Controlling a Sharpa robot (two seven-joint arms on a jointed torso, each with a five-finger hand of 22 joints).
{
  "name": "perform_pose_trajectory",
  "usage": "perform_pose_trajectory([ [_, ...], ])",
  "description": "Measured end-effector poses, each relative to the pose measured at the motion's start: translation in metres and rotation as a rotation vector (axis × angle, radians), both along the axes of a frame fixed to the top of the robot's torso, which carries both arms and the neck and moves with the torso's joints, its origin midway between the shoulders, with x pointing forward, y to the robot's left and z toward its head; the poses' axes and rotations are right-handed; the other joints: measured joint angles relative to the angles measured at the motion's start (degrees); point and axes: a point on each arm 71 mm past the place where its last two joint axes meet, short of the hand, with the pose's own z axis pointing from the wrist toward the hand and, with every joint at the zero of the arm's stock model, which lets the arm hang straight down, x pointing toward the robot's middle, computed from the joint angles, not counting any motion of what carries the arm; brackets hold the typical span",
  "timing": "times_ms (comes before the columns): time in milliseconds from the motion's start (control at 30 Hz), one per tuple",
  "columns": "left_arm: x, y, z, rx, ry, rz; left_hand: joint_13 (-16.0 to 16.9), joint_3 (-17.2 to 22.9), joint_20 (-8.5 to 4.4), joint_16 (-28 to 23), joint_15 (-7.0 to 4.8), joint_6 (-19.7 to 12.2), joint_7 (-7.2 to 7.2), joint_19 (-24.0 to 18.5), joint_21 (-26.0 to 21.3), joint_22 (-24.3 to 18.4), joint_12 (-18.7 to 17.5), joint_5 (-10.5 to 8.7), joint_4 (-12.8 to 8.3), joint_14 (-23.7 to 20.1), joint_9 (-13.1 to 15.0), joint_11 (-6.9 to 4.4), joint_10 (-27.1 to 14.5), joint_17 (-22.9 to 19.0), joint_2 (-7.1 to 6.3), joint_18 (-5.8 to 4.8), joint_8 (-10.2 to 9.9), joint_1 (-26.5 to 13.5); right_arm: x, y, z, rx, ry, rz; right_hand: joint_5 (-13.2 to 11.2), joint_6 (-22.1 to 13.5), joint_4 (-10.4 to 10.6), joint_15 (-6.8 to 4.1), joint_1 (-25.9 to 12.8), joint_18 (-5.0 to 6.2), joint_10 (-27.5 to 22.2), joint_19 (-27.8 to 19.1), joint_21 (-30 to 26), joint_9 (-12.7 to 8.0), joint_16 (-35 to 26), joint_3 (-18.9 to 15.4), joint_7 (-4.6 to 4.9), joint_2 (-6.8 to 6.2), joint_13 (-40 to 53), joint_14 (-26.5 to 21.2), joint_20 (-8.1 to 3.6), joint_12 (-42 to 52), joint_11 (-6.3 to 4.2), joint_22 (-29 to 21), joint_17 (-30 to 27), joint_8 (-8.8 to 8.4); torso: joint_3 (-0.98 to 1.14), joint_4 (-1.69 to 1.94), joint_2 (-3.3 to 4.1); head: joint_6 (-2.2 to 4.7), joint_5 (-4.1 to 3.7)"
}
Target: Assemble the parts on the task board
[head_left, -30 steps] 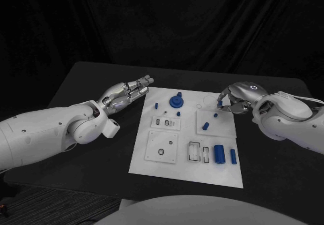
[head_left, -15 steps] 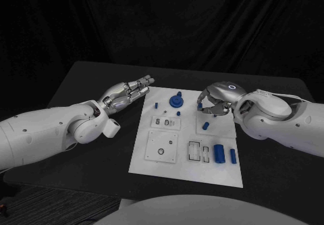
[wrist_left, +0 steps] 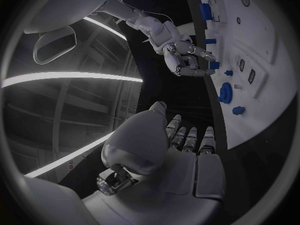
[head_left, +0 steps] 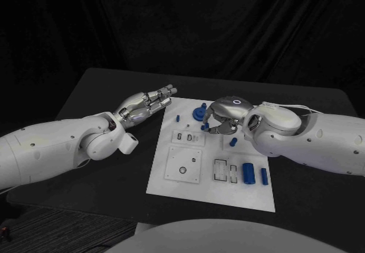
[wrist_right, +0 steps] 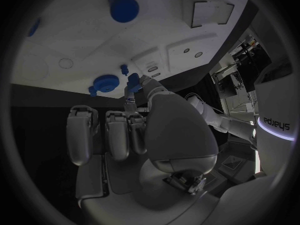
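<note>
small blue part (wrist_left: pixel 214 65) pinched by right hand (wrist_left: pixel 185 60), left hand (head_left: pixel 146 103) spread, empty

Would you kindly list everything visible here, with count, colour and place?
Table: one, black, under everything.
Task board: one, white, mid-table.
Gear: one, blue, board's far end.
Cylinders: two, blue, lying at the board's near right.
Small part: one, blue, pinched in the right hand.
Left hand: silver, fingers apart, empty, beside the board's far left corner.
Right hand: silver, over the board's far half.
</note>
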Motion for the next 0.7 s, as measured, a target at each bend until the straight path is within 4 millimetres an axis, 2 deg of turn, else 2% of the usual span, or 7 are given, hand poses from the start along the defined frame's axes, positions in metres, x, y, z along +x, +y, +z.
perform_pose_trajectory([
  [267,0.0,-0.001,0.0,0.0,0.001,-0.002,0.0,0.16,0.0,0.0,0.0,0.0,0.0,0.0,0.0,0.0,0.0,0.0,0.16,0.0,0.0,0.21,-0.22,0.01,0.0,0.0,0.0,0.0,-0.001,0.014,-0.007,-0.011,0.019,0.03,0.0,0.01,0.0,0.0,-0.07,0.0,0.0,0.0,0.0,0.0,0.0,0.0,-0.03,-0.07,0.0,0.0,0.0,0.0,0.0,-0.01,0.0,-0.16,0.06,0.02,0.03,0.0,0.06],
  [700,0.0,-0.002,0.0,-0.001,0.003,-0.008,0.01,0.16,0.0,0.0,0.0,0.0,0.0,0.0,0.0,-0.05,0.0,0.0,0.16,0.0,0.0,0.21,-0.22,0.03,0.0,0.0,0.0,0.0,0.001,0.017,-0.014,-0.031,0.041,0.036,-0.01,-0.06,0.0,0.0,-0.11,0.0,0.0,0.0,-0.23,0.01,0.0,0.0,-0.13,-0.12,0.0,0.0,0.0,0.0,0.0,-0.02,0.0,-0.45,0.06,-0.11,0.03,0.02,0.27],
])
